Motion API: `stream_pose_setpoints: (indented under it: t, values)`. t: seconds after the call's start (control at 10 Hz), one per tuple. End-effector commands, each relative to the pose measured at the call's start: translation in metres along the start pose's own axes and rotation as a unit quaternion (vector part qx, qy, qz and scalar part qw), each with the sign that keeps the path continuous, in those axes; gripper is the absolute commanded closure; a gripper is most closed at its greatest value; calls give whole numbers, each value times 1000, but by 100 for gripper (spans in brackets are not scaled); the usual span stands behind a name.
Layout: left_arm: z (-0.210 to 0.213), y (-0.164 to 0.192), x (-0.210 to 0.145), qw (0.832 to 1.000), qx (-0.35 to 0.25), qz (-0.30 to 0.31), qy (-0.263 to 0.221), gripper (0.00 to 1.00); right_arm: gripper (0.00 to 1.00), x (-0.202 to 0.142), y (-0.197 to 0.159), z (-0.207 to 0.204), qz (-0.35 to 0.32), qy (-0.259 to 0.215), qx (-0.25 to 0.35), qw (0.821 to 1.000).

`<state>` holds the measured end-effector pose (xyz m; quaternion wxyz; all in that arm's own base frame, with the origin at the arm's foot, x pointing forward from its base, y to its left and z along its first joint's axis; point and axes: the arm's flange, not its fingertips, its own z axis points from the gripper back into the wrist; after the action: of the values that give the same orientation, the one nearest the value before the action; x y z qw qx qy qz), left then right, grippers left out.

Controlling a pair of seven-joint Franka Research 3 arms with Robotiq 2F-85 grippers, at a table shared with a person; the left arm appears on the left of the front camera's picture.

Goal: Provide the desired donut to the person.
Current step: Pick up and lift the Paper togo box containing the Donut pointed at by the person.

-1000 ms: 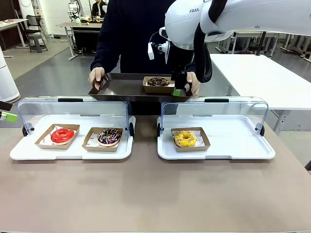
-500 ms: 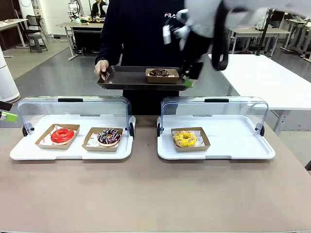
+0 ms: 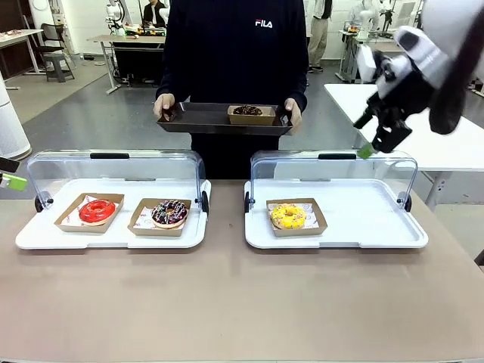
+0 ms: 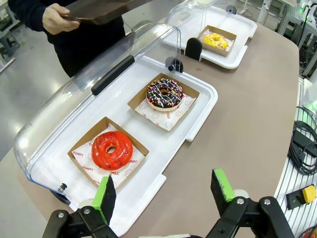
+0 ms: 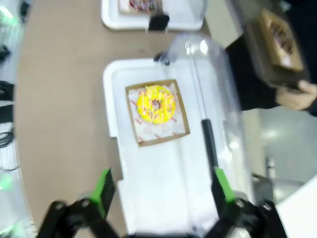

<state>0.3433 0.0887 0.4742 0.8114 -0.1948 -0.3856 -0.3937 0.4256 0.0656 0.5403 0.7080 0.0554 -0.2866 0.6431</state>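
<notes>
The person (image 3: 234, 53) stands at the far side and holds a dark tray (image 3: 197, 119) in both hands. On that tray sits a chocolate donut (image 3: 247, 111) in a cardboard box. My right gripper (image 3: 372, 140) hangs open and empty in the air, to the right of the tray and above the right case's lid. In the right wrist view it (image 5: 162, 188) hovers over the empty end of the right case. My left gripper (image 4: 163, 191) is open and empty near the red donut (image 4: 111, 149), at the table's left end.
The left white case (image 3: 30, 234) holds the red donut (image 3: 97, 211) and a chocolate sprinkled donut (image 3: 169, 213). In the right case (image 3: 378, 227) lies the yellow donut (image 3: 288, 216). Both clear lids stand raised. A white table (image 3: 408, 121) stands at the back right.
My right gripper has drawn back from the person's tray, moving right and away. The boxed chocolate donut stays on the tray, which the person has lifted a little.
</notes>
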Motion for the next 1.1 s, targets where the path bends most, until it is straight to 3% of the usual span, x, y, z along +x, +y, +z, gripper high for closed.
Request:
stream_pose_setpoints:
  t: [0.0,0.5,1.0]
  values:
    - [0,2,-3,1000,-3,-7,-9,0,0,-28,12,-12,-16,-61,-12,998]
    - [0,2,-3,1000,-3,-7,-9,0,0,-100,19,12,-46,-125,-11,991]
    - [0,2,-3,1000,-3,-7,-9,0,0,-133,16,12,-52,-203,-2,978]
